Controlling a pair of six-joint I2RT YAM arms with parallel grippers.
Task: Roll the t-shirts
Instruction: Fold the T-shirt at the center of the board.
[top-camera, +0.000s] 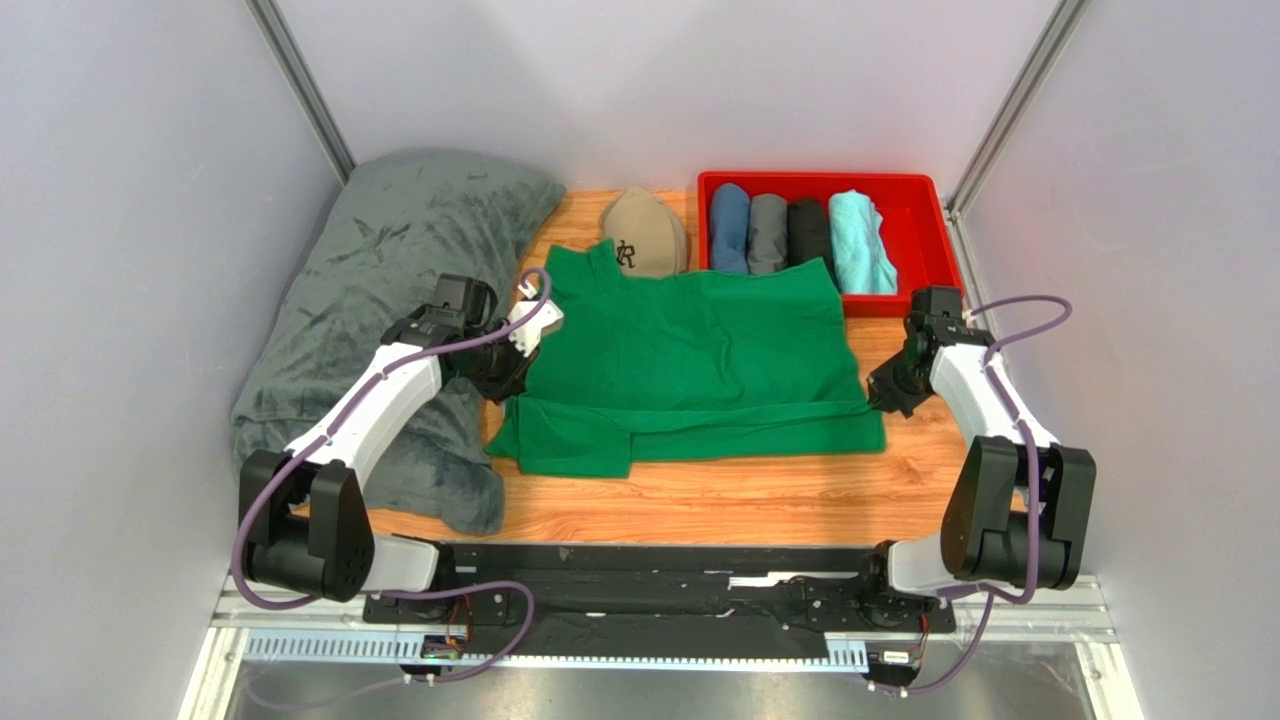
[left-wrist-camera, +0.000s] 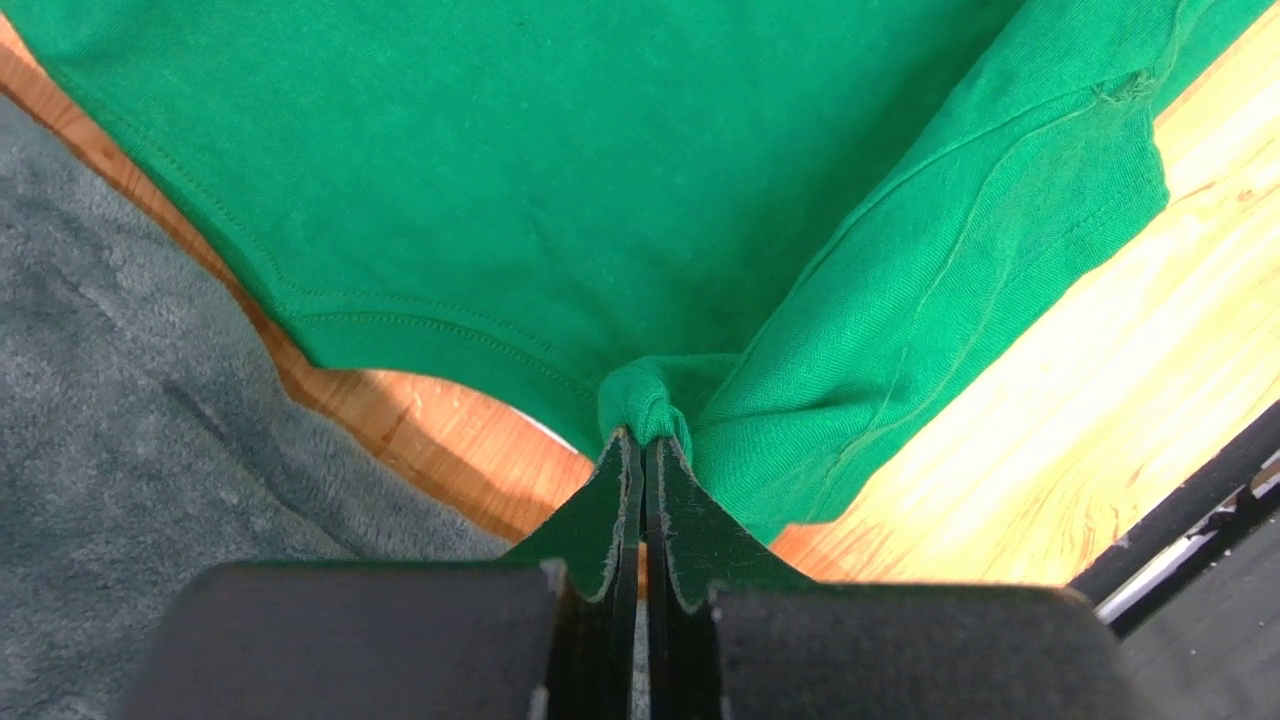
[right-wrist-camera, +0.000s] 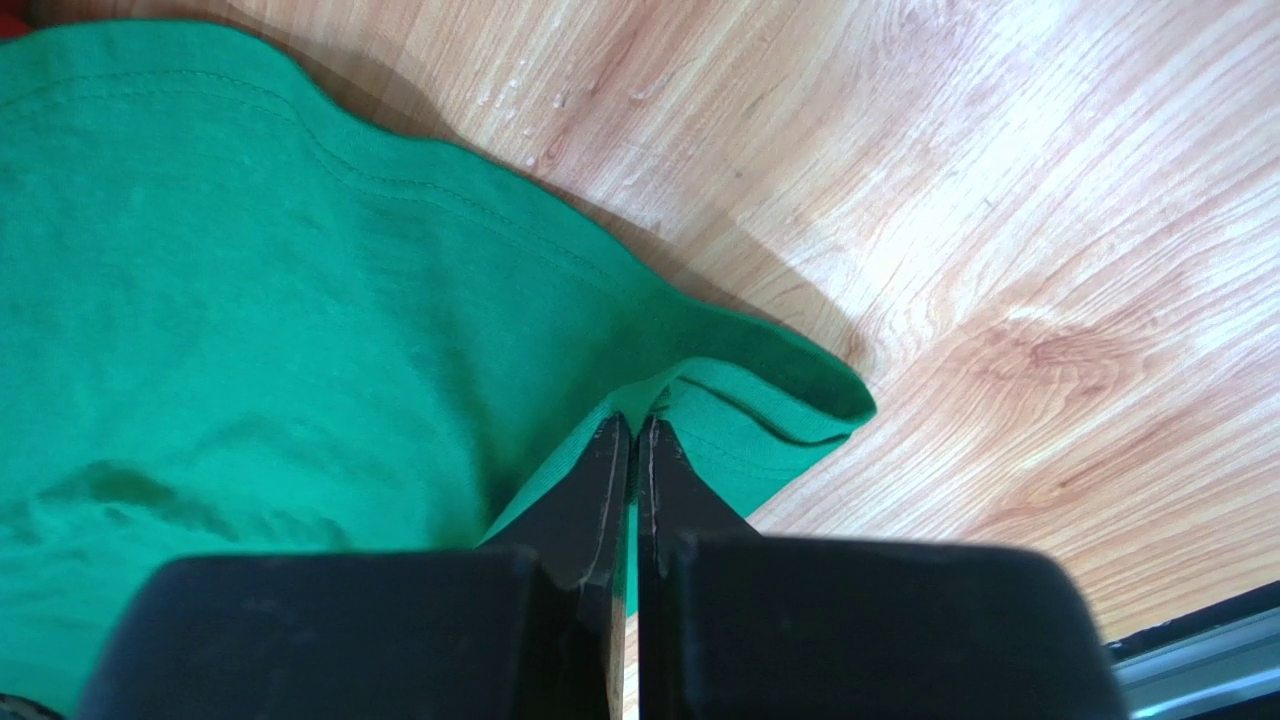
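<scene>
We see matt, fine-knit cloth in the green t-shirt (top-camera: 691, 360), its hems stitched. The grey blanket (top-camera: 391, 240) at nine o'clock looks plush and fuzzy. The table (top-camera: 751, 503) is glossy grained wood; the red bin (top-camera: 920, 225) at one o'clock, smooth plastic.

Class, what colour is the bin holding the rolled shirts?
Red bin; clearest in the top view.

1. A grey plush blanket (top-camera: 391, 255) lies just left of the left end effector (left-wrist-camera: 646, 443).
2. A tan cap (top-camera: 643, 233) sits beyond it, to the right.
3. A red bin (top-camera: 920, 222) stands just behind the right end effector (right-wrist-camera: 634, 428).
4. A wooden table (top-camera: 751, 503) lies beneath both.
</scene>
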